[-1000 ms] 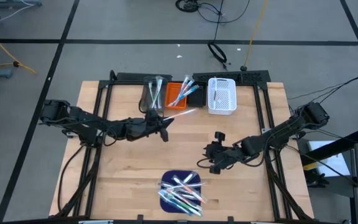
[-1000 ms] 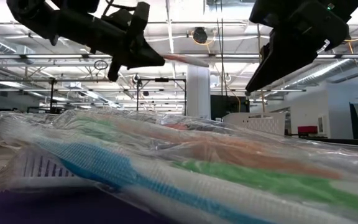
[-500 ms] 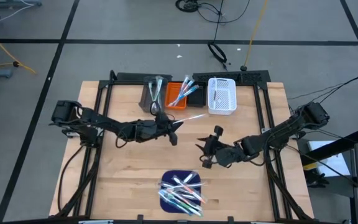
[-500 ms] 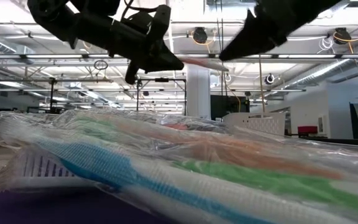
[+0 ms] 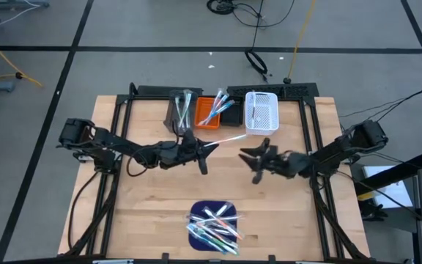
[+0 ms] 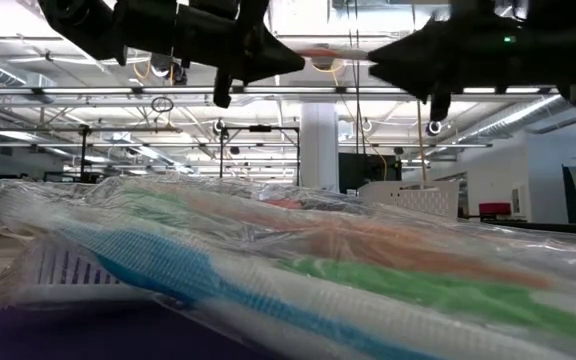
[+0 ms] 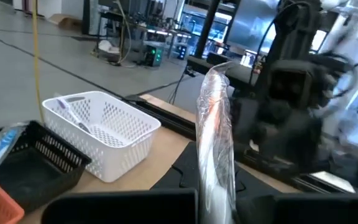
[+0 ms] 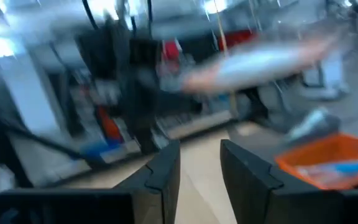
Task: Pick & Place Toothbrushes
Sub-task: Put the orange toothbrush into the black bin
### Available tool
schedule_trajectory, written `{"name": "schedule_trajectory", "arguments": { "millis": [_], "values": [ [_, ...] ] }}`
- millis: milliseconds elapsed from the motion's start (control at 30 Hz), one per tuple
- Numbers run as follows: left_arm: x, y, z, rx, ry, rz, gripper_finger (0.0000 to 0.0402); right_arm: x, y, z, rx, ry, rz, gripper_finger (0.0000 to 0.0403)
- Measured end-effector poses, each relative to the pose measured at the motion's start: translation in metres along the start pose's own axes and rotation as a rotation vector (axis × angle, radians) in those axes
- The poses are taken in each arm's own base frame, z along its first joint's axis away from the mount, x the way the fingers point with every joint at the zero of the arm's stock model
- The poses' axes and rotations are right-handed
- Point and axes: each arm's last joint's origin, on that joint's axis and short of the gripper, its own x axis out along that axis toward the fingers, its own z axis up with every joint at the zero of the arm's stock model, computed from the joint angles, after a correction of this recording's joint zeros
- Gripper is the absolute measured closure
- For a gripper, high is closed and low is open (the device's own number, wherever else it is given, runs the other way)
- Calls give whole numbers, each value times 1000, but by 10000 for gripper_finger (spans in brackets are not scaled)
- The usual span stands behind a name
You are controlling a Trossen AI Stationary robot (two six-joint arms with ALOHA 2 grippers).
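The left gripper (image 5: 209,146) is clamping a wrapped toothbrush (image 5: 228,137) level above mid-table, offering it toward the right gripper (image 5: 249,155), whose fingers are standing parted to receive it; more toothbrushes (image 5: 215,224) are lying on the near blue mat (image 5: 193,214).

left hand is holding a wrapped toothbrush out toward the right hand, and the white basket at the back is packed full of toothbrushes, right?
Not quite. The left hand does hold a wrapped toothbrush out toward the right hand, but the white basket is not packed full: the left wrist view shows only one toothbrush lying in it, the rest bare mesh.
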Motion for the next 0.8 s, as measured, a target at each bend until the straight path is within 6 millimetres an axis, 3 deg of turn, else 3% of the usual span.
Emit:
{"name": "schedule_trajectory", "arguments": {
  "millis": [200, 800],
  "values": [
    [-1, -5, 6, -19, -46, -77, 401, -16, -18, 4, 72, -94, 80, 298],
    [-1, -6, 8, -27, -51, -144, 401, 16, -21, 25, 35, -172, 134, 298]
  ]
}}
